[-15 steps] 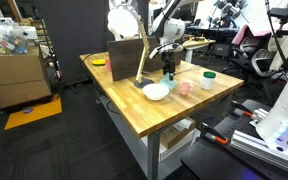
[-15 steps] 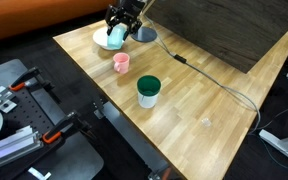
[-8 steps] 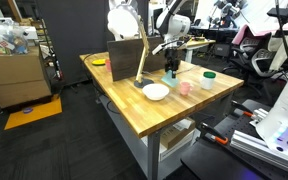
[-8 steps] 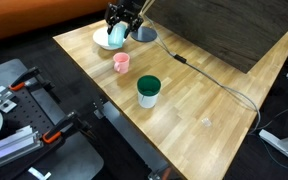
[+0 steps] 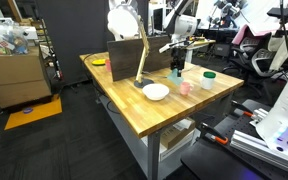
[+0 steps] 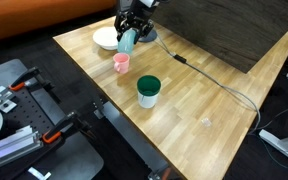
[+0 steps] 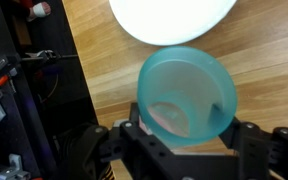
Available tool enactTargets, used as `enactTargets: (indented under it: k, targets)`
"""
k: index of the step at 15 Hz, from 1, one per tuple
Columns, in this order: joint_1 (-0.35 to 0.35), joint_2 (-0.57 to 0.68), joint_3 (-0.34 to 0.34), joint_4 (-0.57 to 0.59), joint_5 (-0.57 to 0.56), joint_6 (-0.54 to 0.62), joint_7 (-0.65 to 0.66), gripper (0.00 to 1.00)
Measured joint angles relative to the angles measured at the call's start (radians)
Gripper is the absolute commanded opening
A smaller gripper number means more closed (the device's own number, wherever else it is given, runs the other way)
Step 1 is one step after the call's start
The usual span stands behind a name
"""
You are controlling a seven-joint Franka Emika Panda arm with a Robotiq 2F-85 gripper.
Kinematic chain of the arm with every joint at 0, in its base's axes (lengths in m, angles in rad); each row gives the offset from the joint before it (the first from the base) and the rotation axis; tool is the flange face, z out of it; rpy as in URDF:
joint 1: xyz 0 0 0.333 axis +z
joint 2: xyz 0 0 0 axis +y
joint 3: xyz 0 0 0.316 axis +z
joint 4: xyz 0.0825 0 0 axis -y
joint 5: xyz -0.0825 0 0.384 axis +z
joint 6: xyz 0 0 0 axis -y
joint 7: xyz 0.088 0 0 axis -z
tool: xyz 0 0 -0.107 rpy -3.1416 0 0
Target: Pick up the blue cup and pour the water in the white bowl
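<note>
My gripper (image 5: 176,62) is shut on the blue cup (image 5: 176,67) and holds it tilted above the wooden table. In an exterior view the cup (image 6: 127,40) hangs just right of the white bowl (image 6: 106,38) and behind the pink cup. In the wrist view the cup (image 7: 185,93) fills the centre, open mouth toward the camera, with my gripper (image 7: 187,135) clamped on its lower part. The white bowl (image 7: 170,17) lies at the top of that view. In an exterior view the bowl (image 5: 156,92) sits near the table's front edge.
A pale pink cup (image 6: 121,62) and a white cup with a green top (image 6: 148,91) stand on the table (image 6: 204,110). A lamp base (image 6: 146,34) with a cable and a dark board (image 6: 224,30) are behind. In the wrist view the table edge (image 7: 74,70) runs down the left.
My gripper has lifted the blue cup slightly and moved it to the side toward the pink cup.
</note>
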Motion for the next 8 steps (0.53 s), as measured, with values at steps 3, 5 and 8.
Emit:
enactTargets:
  k: [3, 5, 8]
  targets:
    - [-0.018, -0.018, -0.005, 0.0, 0.001, 0.019, -0.038, 0.48]
    - [-0.025, -0.024, -0.005, 0.001, 0.014, 0.034, -0.062, 0.48]
    - [-0.033, -0.025, -0.01, 0.003, 0.021, 0.046, -0.088, 0.48]
